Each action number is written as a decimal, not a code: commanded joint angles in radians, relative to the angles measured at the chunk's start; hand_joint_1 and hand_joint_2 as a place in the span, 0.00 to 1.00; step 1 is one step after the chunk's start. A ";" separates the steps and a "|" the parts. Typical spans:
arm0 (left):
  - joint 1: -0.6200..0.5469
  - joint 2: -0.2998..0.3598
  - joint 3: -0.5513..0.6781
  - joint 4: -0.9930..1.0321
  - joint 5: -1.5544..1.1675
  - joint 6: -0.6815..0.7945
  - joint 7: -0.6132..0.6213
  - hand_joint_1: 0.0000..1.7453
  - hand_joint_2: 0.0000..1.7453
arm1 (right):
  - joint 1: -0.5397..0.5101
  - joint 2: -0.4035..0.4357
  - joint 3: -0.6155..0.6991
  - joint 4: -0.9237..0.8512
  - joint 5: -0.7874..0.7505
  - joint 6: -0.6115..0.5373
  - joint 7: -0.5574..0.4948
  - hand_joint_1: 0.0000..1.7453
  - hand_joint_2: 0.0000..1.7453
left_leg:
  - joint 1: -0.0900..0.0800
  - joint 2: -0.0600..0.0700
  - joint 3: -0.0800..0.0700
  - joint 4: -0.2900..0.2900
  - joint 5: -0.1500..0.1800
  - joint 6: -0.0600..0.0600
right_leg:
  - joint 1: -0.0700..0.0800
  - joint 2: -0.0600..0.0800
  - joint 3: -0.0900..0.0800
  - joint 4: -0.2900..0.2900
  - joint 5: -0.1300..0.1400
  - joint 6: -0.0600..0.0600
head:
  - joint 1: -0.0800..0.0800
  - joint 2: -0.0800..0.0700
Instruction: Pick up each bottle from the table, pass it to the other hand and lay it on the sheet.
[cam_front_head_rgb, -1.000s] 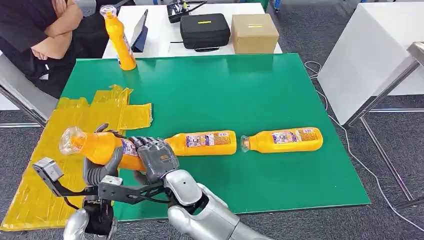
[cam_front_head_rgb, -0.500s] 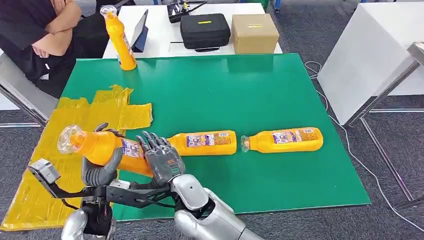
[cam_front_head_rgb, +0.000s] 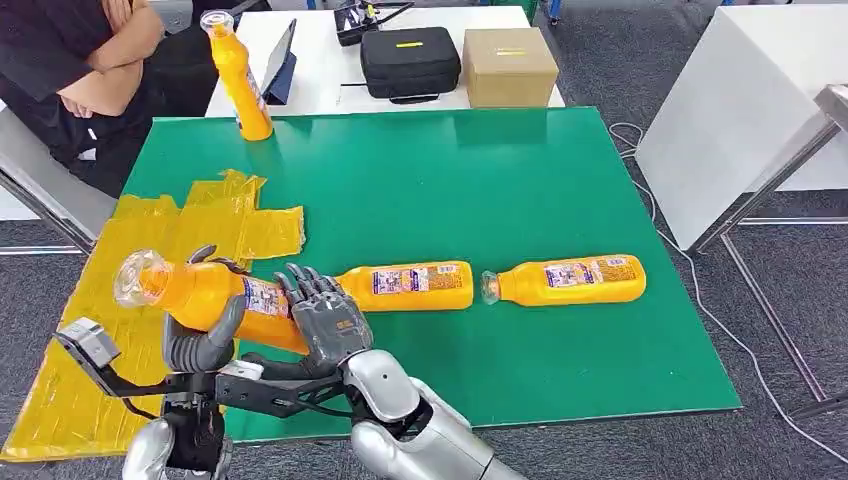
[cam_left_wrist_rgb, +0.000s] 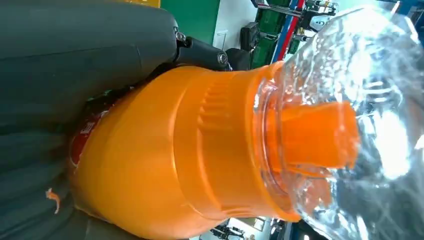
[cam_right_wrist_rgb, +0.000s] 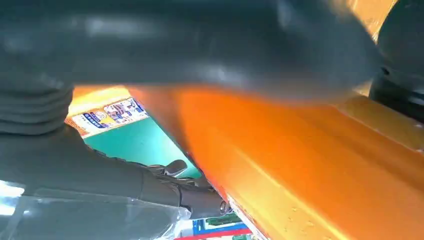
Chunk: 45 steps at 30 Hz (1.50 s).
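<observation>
Now right hand (cam_front_head_rgb: 325, 322) fingers spread off bottle (cam_front_head_rgb: 210, 297), left hand (cam_front_head_rgb: 205, 335) still gripping

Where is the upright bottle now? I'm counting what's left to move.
In the head view, the upright bottle stands at the green table's far left corner, beyond the yellow sheet.

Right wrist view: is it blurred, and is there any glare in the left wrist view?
Right wrist view: yes, the grey hand across it is smeared and soft, while the orange held bottle is somewhat sharper. Left wrist view: sharp on that bottle's orange shoulder, with bright glare on its clear cap.
</observation>
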 joint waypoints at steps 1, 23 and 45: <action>-0.060 0.024 0.035 0.021 0.009 0.018 -0.015 1.00 1.00 | 0.017 -0.073 -0.056 -0.136 -0.039 -0.036 -0.046 0.00 0.00 | 0.001 -0.002 0.002 0.000 0.000 -0.002 | 0.001 -0.003 0.003 -0.001 -0.001 0.000 | 0.000 0.000; -0.104 0.201 0.267 0.165 -0.601 0.482 -0.176 1.00 1.00 | 0.344 -0.345 -0.539 -0.562 -0.049 -0.283 -0.276 0.00 0.00 | 0.000 -0.002 0.003 0.000 -0.002 -0.002 | 0.000 -0.002 0.005 -0.001 -0.002 0.000 | 0.000 0.000; -0.323 0.257 0.161 0.538 -1.164 0.776 -0.104 1.00 1.00 | 0.393 -0.431 -0.716 -0.586 -0.166 -0.158 -0.326 0.00 0.00 | 0.000 -0.003 0.002 0.000 0.000 -0.002 | 0.000 -0.004 0.004 -0.001 -0.001 0.000 | 0.000 0.000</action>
